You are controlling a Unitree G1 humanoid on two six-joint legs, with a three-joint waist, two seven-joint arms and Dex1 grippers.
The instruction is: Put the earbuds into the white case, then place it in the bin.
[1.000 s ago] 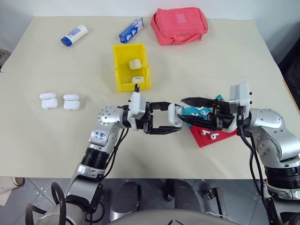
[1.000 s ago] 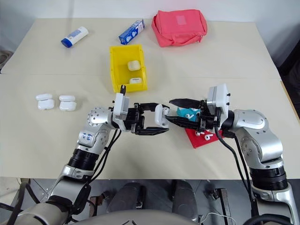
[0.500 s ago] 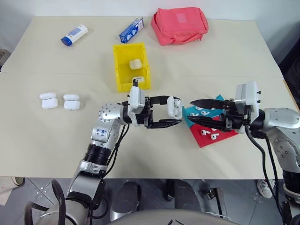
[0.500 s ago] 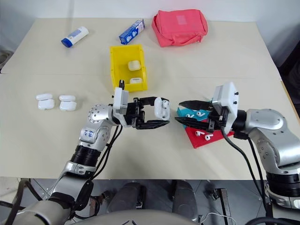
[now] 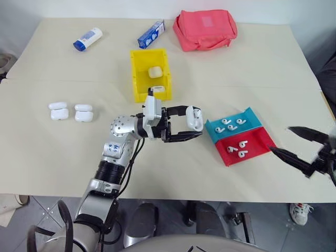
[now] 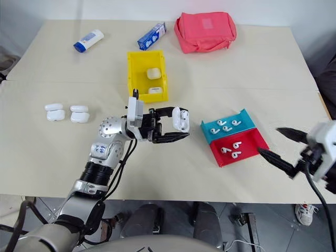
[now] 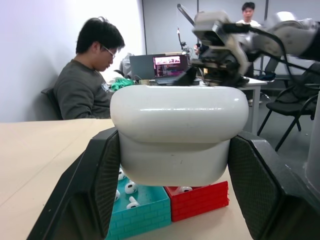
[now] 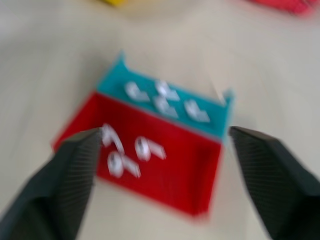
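L pincer (image 5: 193,126) clamped on small glossy white earbud case (image 5: 194,118), held up for loading; R pincer (image 6: 278,147) spread wide beside red tray (image 6: 239,149).

beige table (image 5: 273,79), bin (image 5: 137,79), trays (image 5: 247,142)

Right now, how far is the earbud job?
Done: two white cases lie in the yellow bin. In hand: the left hand is shut on another case; the right hand is open and empty. Left: earbuds in the trays, two cases on the table.
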